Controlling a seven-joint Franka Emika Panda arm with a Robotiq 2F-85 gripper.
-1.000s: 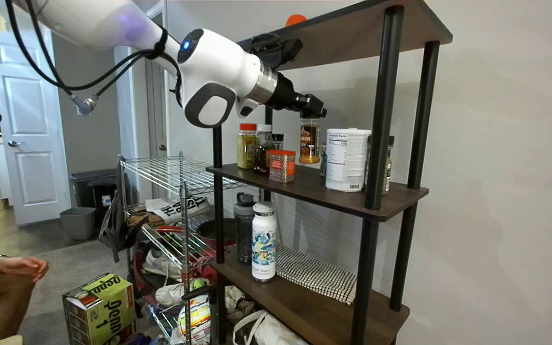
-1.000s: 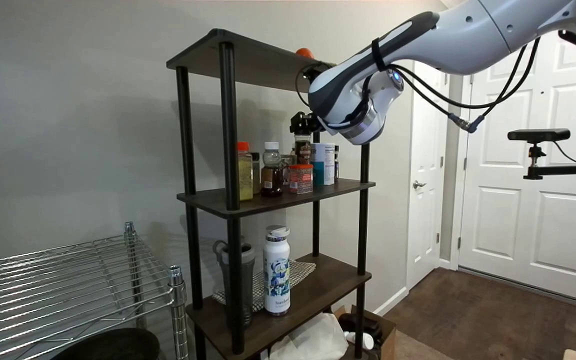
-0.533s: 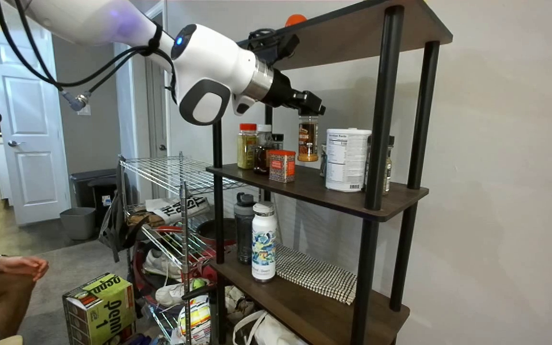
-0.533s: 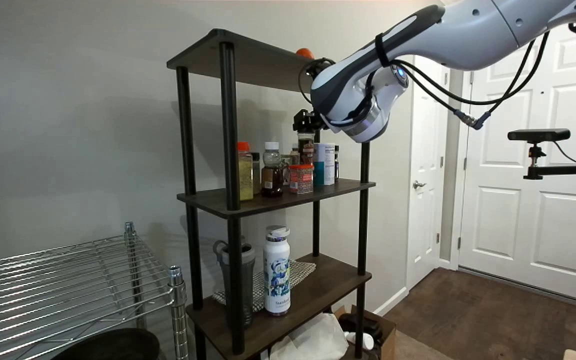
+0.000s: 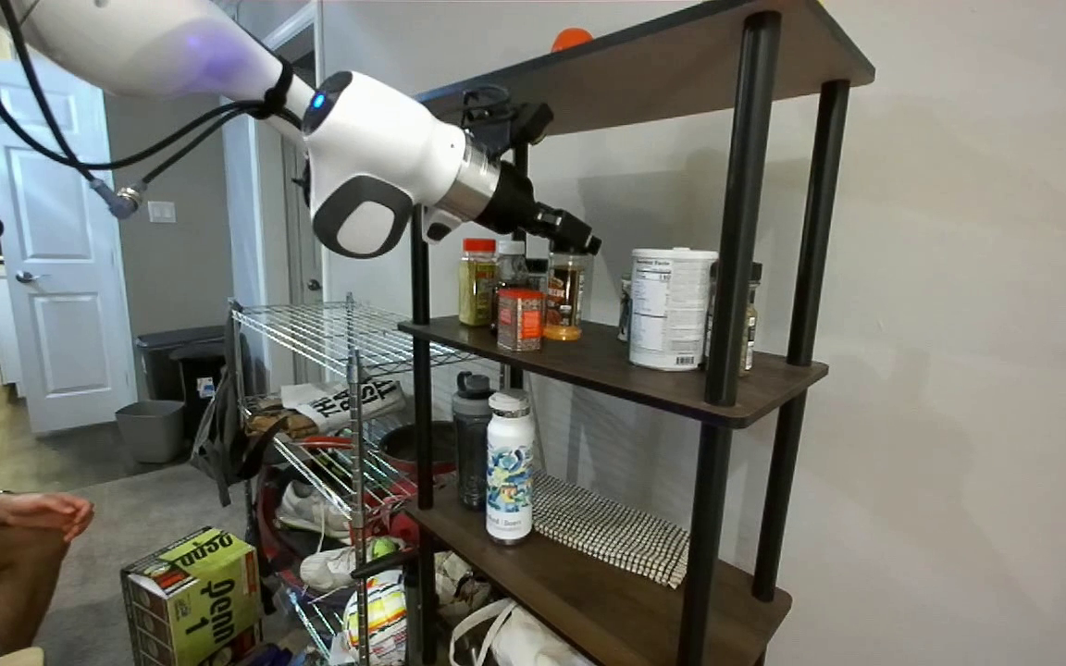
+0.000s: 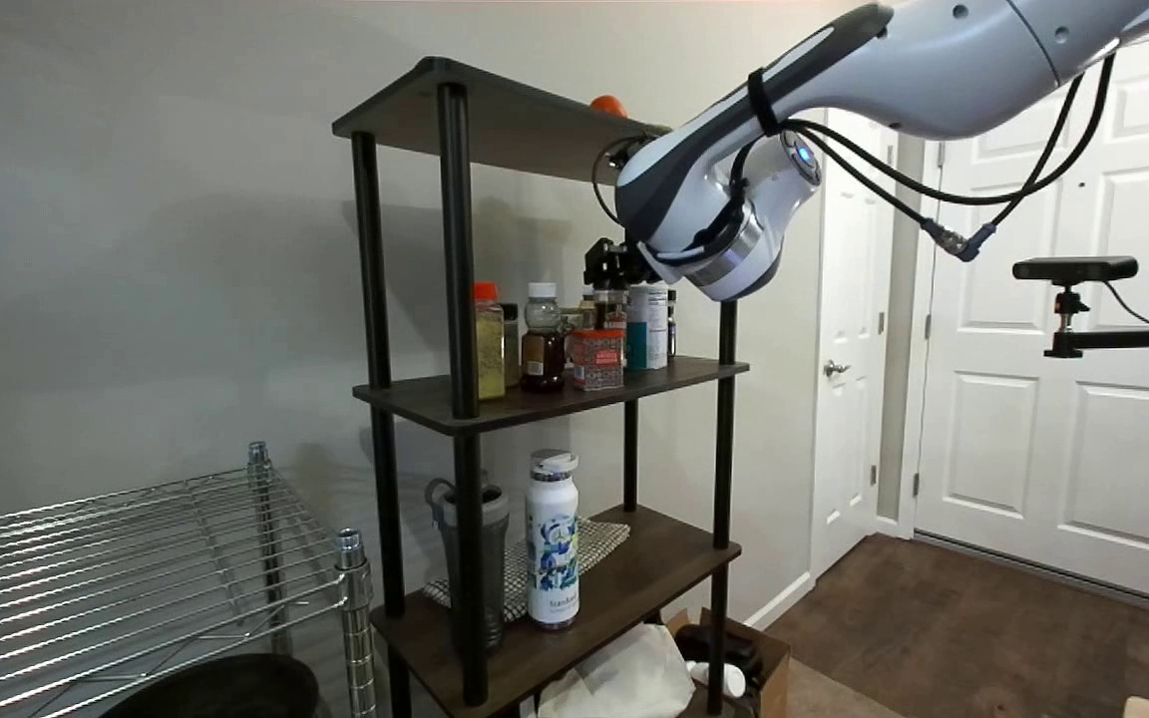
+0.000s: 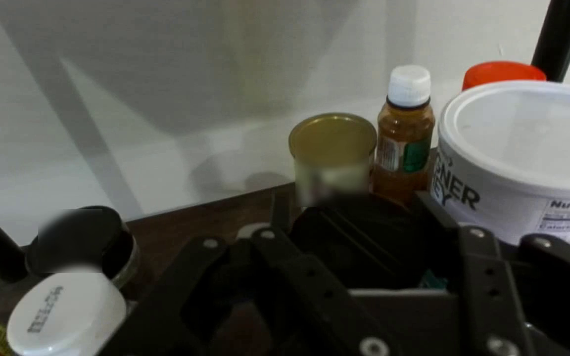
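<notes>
The fingers (image 5: 577, 233) pinch a jar (image 5: 565, 294) up high. A red tin (image 5: 520, 321) is just beside it, and a white tub (image 5: 674, 310) is farther off.

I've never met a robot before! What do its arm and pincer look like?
The arm is white and rounded, with dark grey trim, a small blue light and a silver metal band near its end. Black cables loop beside it, and a black strap circles it. The pincer is black and angular, its bars dotted with silvery screw heads.
</notes>
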